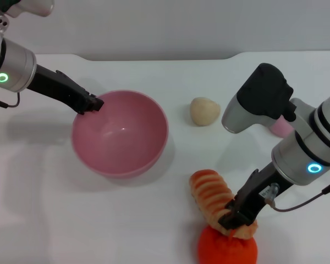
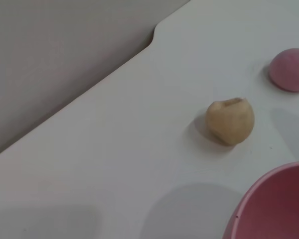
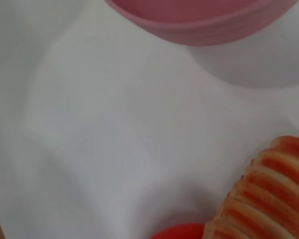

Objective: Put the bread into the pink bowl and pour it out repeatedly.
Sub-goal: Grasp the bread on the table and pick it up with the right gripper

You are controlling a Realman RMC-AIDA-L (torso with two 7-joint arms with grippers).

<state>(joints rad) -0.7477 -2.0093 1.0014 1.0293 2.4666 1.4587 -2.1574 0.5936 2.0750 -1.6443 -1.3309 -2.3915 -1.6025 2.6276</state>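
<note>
The pink bowl point(image 1: 121, 135) stands upright on the white table, left of centre. My left gripper point(image 1: 92, 103) is at its far-left rim, shut on the rim; the bowl's edge also shows in the left wrist view point(image 2: 279, 204). The bread point(image 1: 210, 192), ridged with orange-brown and cream stripes, lies to the right of the bowl and nearer to me, its near end over a round orange fruit point(image 1: 228, 248). My right gripper point(image 1: 236, 219) is closing on that near end. The right wrist view shows the bread point(image 3: 269, 194) and the bowl point(image 3: 204, 20) beyond it.
A small beige ball point(image 1: 204, 111) lies right of the bowl and shows in the left wrist view point(image 2: 230, 121). A small matte pink ball point(image 2: 290, 69) lies farther right, mostly hidden behind my right arm in the head view. The table's back edge meets a grey wall.
</note>
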